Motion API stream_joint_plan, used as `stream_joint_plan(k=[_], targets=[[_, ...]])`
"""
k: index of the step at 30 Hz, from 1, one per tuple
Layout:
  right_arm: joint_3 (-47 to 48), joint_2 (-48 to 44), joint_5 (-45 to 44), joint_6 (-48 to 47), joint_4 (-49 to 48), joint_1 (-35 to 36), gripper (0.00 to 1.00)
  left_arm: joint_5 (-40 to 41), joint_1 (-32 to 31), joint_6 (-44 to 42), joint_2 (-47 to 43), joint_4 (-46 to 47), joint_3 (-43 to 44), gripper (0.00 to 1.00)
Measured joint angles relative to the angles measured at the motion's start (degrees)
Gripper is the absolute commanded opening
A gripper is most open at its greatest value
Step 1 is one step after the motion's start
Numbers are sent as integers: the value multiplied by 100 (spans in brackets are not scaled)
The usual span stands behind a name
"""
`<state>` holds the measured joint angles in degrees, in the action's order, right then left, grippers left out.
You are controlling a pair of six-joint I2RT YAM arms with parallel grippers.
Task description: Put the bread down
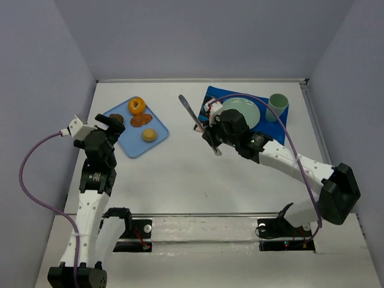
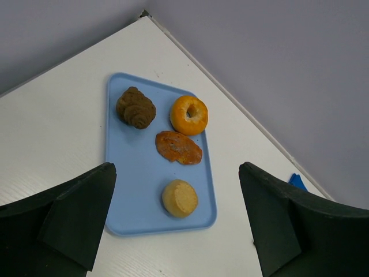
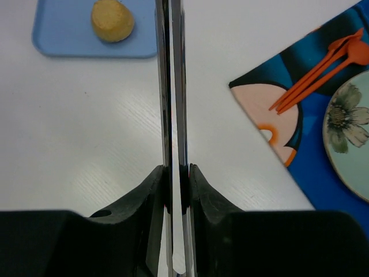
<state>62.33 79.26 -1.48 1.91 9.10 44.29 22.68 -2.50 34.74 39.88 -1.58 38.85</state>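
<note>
Clamping metal tongs (image 3: 172,86), the right fingers (image 3: 144,196) hover right of the blue tray (image 2: 132,184); the left fingers (image 2: 69,219) gape beside it. Next, probably: carry the tongs to the tray's bread (image 2: 179,198).

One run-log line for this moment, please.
left pincer: open, by light blue plastic tray | right pincer: shut on silver metal tongs | breads: four, all on tray

Bare table (image 1: 180,174) between blue tray (image 1: 131,145) and placemat (image 1: 215,93), tongs (image 1: 191,114) slanting across the far gap.
</note>
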Motion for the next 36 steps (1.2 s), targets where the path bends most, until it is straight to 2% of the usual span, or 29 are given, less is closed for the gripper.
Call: stream_joint_plan(k=[5, 8, 13, 24, 30, 36], targets=[[483, 715, 448, 179, 337, 4, 27, -2, 0, -4, -35, -2, 0, 99], [754, 997, 658, 229, 525, 4, 32, -2, 0, -15, -85, -2, 0, 99], [1014, 1058, 822, 306, 658, 4, 48, -7, 0, -20, -214, 0, 0, 99], [1456, 1482, 1270, 308, 726, 4, 55, -4, 0, -20, -321, 0, 0, 99], [2070, 2293, 1749, 284, 739, 4, 59, -9, 0, -17, -278, 0, 0, 99], [2511, 2979, 1840, 216, 831, 4, 64, -17, 0, -17, -166, 0, -2, 99]])
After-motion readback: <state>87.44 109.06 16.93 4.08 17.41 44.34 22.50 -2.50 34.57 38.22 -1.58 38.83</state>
